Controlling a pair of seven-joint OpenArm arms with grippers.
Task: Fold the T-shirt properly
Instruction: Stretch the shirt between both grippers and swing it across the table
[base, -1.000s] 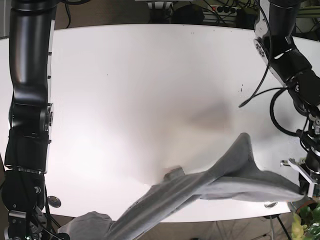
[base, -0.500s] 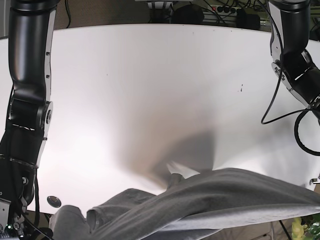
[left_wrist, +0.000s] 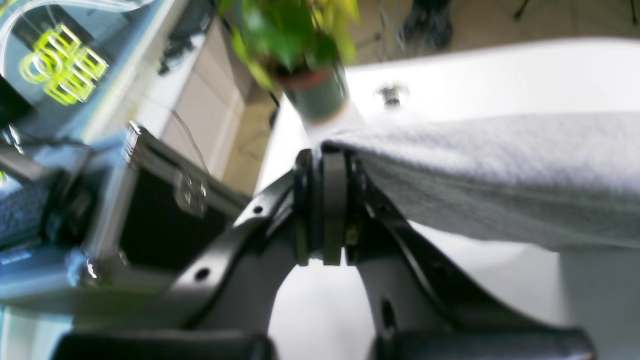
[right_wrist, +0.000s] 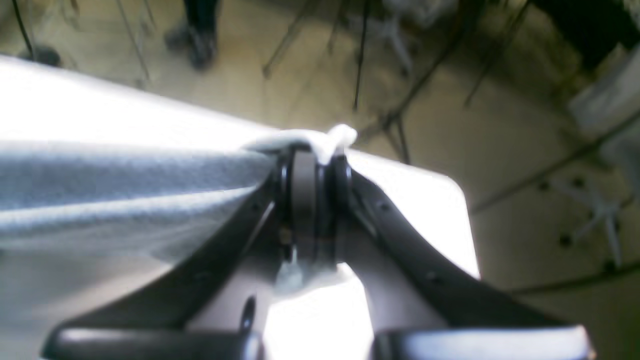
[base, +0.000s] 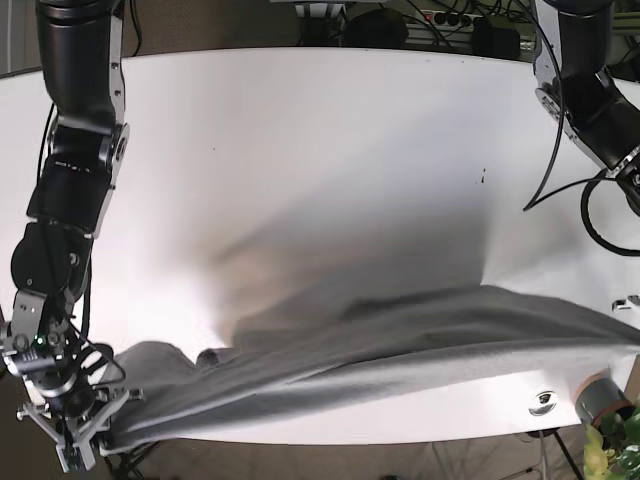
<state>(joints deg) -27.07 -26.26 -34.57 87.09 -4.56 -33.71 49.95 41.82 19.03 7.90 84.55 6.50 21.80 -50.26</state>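
The T-shirt (base: 400, 340) hangs stretched between the two arms, a long grey band running along the near edge of the desk (base: 300, 150) and casting a broad shadow on the white top. Holding it taut by two far-apart points looks meant to pull out the bunching so the cloth can be laid flat before any fold; wrinkles and a slack lump near the right arm's end suggest it is not yet spread evenly.

The left tool (left_wrist: 324, 200) has its jaws pressed together with an edge of the grey fabric pinched between them, the cloth running off to the side over the desk. The right tool (right_wrist: 307, 200) is likewise closed tight, a small tuft of cloth poking out past the tips and the rest trailing away in a sagging sheet. Beyond the desk's corner by the left arm stands a potted plant (left_wrist: 300, 50)
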